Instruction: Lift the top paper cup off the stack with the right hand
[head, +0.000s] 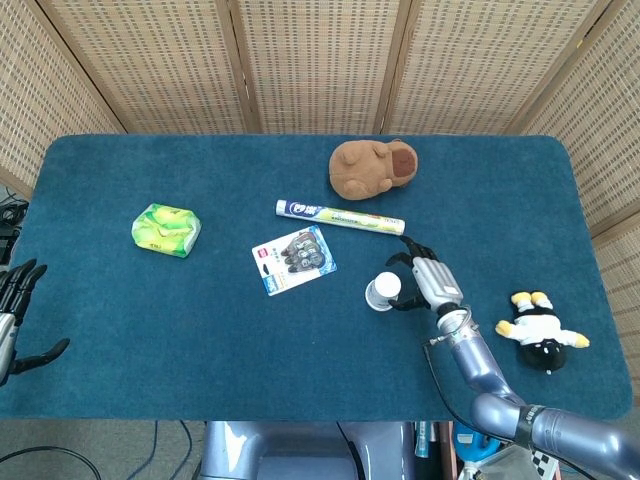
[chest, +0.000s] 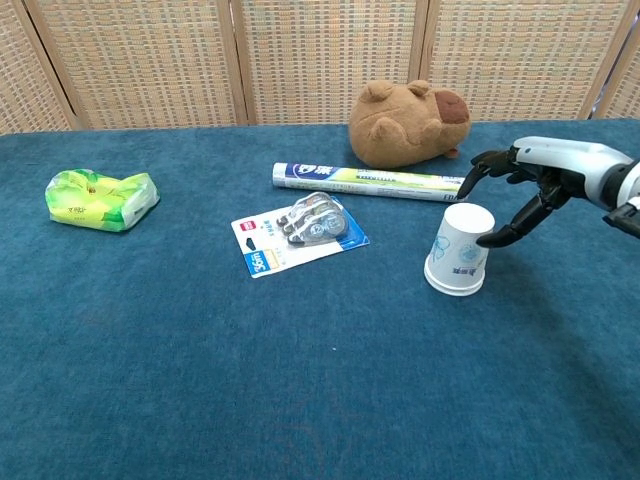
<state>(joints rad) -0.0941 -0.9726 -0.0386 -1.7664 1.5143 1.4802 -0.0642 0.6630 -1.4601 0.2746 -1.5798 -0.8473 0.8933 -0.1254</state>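
Observation:
The white paper cup stack (chest: 461, 250) (head: 383, 291) stands upside down on the blue table, right of centre. My right hand (chest: 528, 185) (head: 424, 278) hovers just right of its top, fingers spread on either side of the upper cup, thumb close to its right wall. I cannot tell if the thumb touches the cup; nothing is gripped. My left hand (head: 12, 318) shows only in the head view, at the table's front left corner, fingers apart and holding nothing.
A long packaged roll lies just behind the cup, with a brown plush animal (chest: 405, 122) beyond it. A blister pack (chest: 299, 232) lies left of the cup, a green packet (chest: 100, 198) far left. A small penguin toy (head: 540, 330) sits to the right.

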